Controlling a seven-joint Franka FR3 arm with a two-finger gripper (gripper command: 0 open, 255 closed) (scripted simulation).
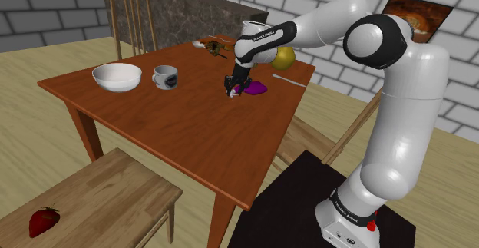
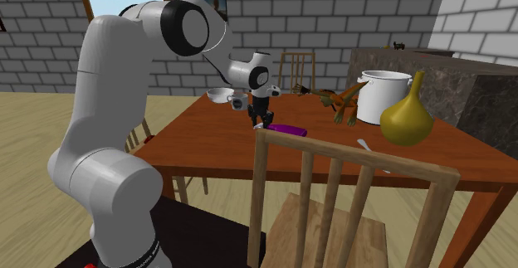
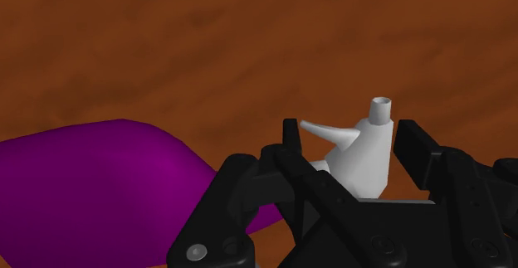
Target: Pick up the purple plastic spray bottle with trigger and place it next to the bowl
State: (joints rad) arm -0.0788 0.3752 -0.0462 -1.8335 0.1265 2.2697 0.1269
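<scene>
Your claw point(image 1: 232, 90) straddles the white trigger head of the purple spray bottle point(image 1: 256, 88), which lies on the table point(image 1: 192, 143). You cannot tell if it's clamped. Open wood runs to the mug point(image 1: 165, 77) and white bowl point(image 1: 117, 76).

Domestic dining room: wooden table point(image 1: 176, 124) with chairs point(image 2: 357, 154) and bench point(image 1: 84, 193), laid with bowl point(image 1: 117, 76), mug point(image 1: 165, 77) and pot point(image 2: 383, 96); grey brick walls point(image 1: 46, 8), framed picture point(image 1: 418, 16).
</scene>
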